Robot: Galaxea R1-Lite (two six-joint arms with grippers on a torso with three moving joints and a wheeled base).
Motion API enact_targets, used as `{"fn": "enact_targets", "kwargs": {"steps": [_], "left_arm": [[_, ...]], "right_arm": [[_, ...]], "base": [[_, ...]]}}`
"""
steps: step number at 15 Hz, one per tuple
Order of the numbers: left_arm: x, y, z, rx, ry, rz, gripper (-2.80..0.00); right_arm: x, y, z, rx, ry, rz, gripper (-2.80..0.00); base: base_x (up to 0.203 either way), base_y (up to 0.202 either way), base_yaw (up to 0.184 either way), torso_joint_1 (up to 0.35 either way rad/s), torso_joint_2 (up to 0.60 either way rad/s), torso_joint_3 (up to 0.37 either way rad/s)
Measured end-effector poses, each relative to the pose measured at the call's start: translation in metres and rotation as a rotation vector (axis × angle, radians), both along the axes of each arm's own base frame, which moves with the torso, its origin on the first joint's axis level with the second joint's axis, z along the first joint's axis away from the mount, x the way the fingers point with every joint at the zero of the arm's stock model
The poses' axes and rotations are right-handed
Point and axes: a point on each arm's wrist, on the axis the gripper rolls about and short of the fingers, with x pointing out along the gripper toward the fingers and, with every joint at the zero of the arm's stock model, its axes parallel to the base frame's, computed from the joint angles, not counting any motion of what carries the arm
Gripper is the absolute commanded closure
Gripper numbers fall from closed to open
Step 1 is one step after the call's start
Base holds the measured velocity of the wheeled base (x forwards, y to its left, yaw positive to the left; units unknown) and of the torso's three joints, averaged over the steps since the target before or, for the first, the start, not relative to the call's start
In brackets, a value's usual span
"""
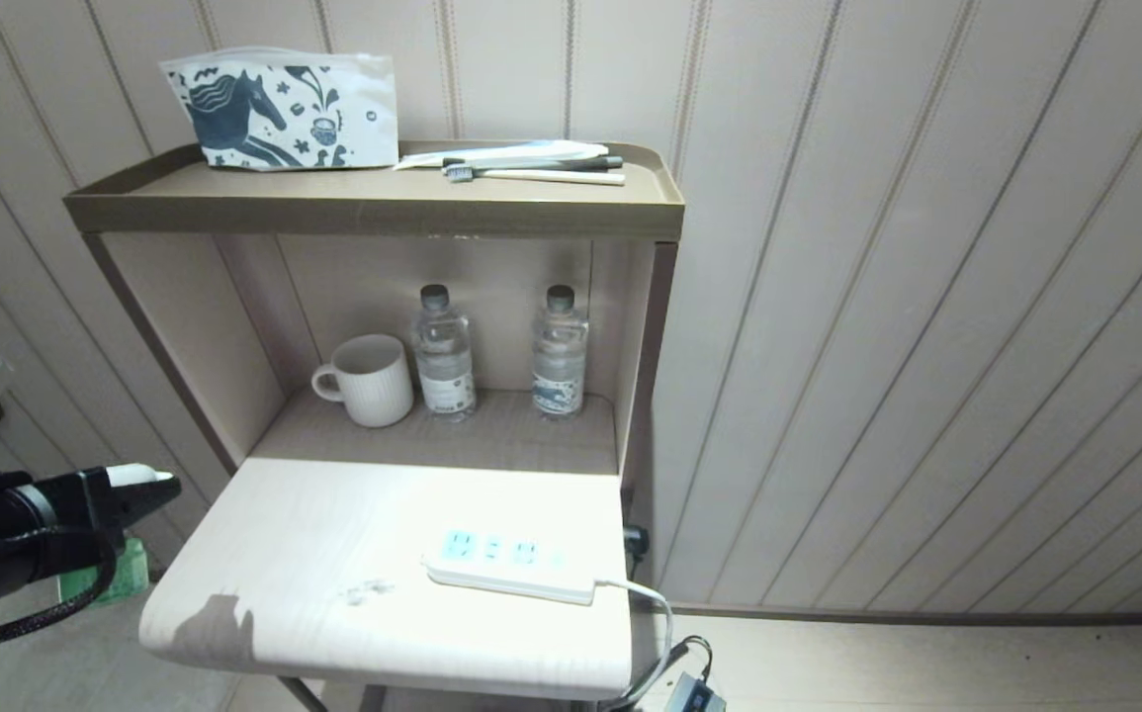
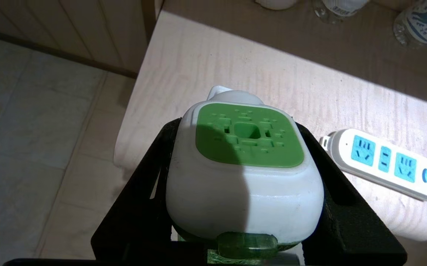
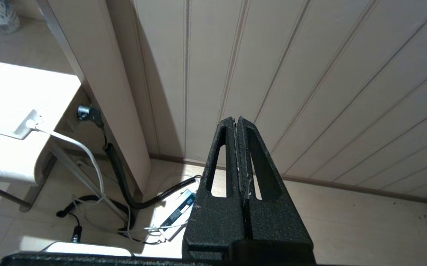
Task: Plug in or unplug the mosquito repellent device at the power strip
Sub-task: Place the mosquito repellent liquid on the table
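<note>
Clamped in the left gripper (image 2: pixel 243 192), the white-and-green plastic mosquito repellent device (image 2: pixel 244 173) hangs well to the left of the white oblong power strip (image 2: pixel 387 164); the right gripper (image 3: pixel 238 129) is closed on nothing.

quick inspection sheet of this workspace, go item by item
surface: pale table top in front of a shelf unit
job's things: mosquito repellent device unplugged, off the table's left edge; power strip flat, sockets empty
clutter: mug, two water bottles, pouch, toothbrushes
grippers: left gripper clamps the device; right gripper shut, empty, near the wall
cables: strip's white cord drops off the right edge; black cables on the floor
surroundings: panelled wall
</note>
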Motion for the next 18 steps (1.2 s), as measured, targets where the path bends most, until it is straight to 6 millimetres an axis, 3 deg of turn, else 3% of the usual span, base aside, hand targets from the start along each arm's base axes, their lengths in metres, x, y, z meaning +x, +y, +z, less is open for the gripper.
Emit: {"fn": "enact_targets", "kwargs": {"steps": [4,7,12,16,18], "left_arm": [[0.003,0.001,-0.001,0.053,-0.088,0.028,0.0],[0.002,0.001,-0.003,0.055,-0.078,0.028,0.0],[0.002,0.001,-0.004,0.056,-0.074,0.028,0.0],[0.002,0.001,-0.004,0.054,-0.075,0.027,0.0],[0.003,0.001,-0.003,0.054,-0.076,0.028,0.0]], "right_arm": [[-0.01,-0.003,-0.015,0.002,0.0,-0.012,0.0],[-0.02,-0.008,-0.03,0.012,-0.013,-0.125,0.0],[-0.046,-0.017,-0.063,0.061,-0.025,-0.435,0.0],[-0.05,-0.014,-0.071,0.075,-0.03,-0.626,0.0],[-0.046,-0.01,-0.084,0.073,0.01,-0.628,0.0]], "base": [[0.0,0.0,0.0,-0.231,0.53,0.294],[0.0,0.0,0.0,-0.164,0.38,0.217],[0.0,0.0,0.0,-0.021,0.06,0.036],[0.0,0.0,0.0,0.0,0.0,0.0],[0.0,0.0,0.0,0.0,0.0,0.0]]}}
